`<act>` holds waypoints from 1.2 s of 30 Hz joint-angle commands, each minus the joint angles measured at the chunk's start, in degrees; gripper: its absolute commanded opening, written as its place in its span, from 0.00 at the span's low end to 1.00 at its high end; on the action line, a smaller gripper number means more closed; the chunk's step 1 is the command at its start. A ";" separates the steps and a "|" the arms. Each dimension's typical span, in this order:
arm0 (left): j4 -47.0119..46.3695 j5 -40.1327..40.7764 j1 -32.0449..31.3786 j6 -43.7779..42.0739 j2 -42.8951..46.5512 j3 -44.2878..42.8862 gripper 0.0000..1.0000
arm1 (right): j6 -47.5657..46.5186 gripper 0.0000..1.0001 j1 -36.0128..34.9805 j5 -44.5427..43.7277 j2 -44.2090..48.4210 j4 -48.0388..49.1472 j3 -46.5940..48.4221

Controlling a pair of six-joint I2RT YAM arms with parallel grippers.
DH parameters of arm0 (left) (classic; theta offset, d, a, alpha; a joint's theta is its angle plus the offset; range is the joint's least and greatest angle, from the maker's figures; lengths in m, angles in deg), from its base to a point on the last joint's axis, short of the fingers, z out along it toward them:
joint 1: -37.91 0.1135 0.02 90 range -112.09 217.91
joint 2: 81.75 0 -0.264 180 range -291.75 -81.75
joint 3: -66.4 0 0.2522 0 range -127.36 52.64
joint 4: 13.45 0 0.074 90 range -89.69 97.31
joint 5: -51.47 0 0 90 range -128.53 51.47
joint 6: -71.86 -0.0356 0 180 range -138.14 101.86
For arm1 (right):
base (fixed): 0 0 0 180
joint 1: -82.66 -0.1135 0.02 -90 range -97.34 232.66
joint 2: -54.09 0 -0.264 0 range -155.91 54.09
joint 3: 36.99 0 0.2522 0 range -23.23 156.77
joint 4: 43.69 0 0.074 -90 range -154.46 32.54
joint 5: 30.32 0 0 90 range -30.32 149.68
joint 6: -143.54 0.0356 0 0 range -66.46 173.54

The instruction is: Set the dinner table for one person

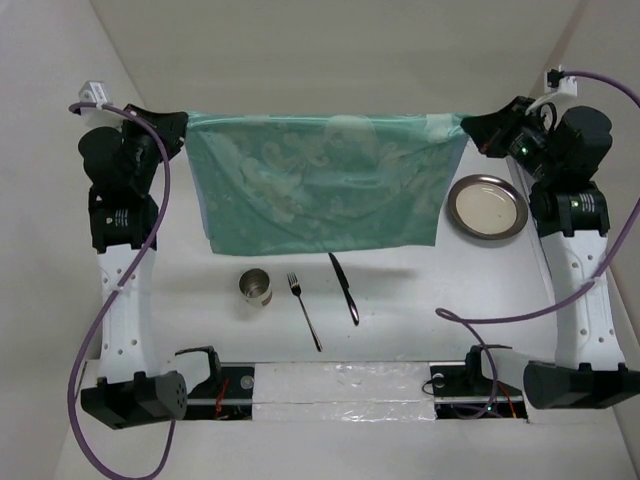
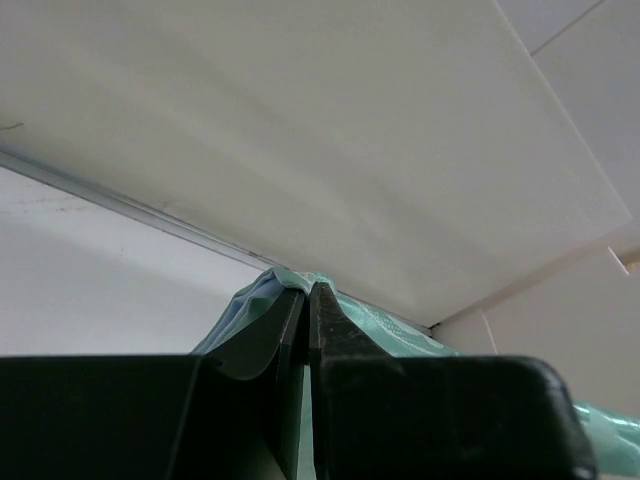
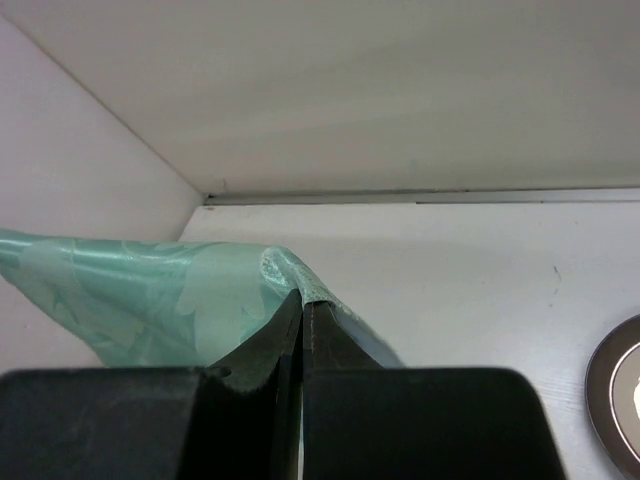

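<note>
While your left gripper (image 2: 308,292) and right gripper (image 3: 301,300) each pinch a corner of the green cloth (image 1: 320,180), it hides the table (image 1: 400,320) beneath from your top view.

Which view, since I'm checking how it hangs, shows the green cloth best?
Top external: the whole green cloth shows, stretched between the left gripper and right gripper, both shut on its upper corners. Each wrist view shows only the corner it pinches, plus a little cloth trailing away.
</note>
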 commanded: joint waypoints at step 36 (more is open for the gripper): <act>-35.69 -10.90 0.80 -0.92 -25.45 26.36 0.00 | 4.66 0.01 3.93 2.45 -25.80 35.72 -25.99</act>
